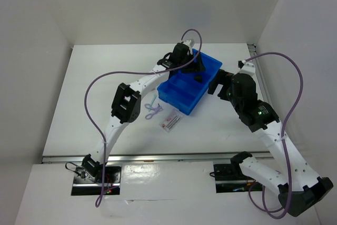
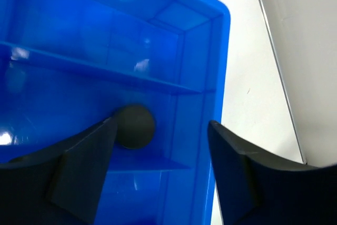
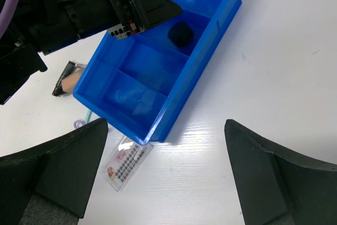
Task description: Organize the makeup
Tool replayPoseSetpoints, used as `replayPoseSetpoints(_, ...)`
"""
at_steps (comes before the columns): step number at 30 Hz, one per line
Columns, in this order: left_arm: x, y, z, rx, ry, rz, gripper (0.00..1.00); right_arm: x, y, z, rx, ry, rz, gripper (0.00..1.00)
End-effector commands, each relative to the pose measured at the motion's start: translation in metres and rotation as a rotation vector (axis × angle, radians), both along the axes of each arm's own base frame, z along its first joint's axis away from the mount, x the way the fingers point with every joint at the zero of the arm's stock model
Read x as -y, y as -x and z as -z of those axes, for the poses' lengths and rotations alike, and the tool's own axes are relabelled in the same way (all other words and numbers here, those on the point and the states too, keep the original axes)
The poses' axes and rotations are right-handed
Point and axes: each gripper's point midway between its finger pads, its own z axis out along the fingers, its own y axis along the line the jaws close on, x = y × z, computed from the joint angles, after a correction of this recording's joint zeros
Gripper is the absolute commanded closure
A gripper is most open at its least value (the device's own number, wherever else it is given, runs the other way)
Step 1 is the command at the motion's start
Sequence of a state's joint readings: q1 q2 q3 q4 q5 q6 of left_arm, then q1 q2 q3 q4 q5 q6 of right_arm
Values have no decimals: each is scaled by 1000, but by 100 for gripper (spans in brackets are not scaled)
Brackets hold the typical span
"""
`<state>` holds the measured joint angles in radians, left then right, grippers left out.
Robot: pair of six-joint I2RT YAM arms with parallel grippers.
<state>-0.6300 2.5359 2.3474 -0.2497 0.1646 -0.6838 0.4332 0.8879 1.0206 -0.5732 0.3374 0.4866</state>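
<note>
A small dark round piece (image 2: 136,126) lies in a middle compartment of the blue tray (image 2: 224,77); it also shows in the right wrist view (image 3: 180,33) and from the top (image 1: 198,78). My left gripper (image 2: 162,124) hangs open and empty just above that compartment, over the tray (image 1: 174,104). A flat white packet with red print (image 3: 126,164) lies on the table at the tray's near corner. The lilac looped tool (image 1: 152,109) lies beside it. A tan-and-black piece (image 3: 67,81) lies left of the tray. My right gripper (image 3: 166,125) is open and empty, above the table right of the tray.
The left arm (image 1: 126,101) stretches across the table's left half to the tray. White walls enclose the table at the back and on both sides. The tray's other compartments (image 3: 150,61) hold nothing.
</note>
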Motion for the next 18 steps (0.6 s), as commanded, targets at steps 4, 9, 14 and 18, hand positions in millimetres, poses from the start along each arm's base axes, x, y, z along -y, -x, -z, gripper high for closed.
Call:
replayPoseSetpoints(4,4,1,-83,160,88,46,11,5,5,-6,11,-14,25,1)
replayPoseSetpoints(9,-24,22,-148,245,67,14,13,6,6,-4,2,-18,28,1)
replayPoseSetpoints(14,-84,41,-136,215,-128,-101,21,3,4,-5,0,-22,20,1)
replayPoseSetpoints(18,-144,59,-118,128,-276,-206,26,-2,2,-3,-2,-30,4,1)
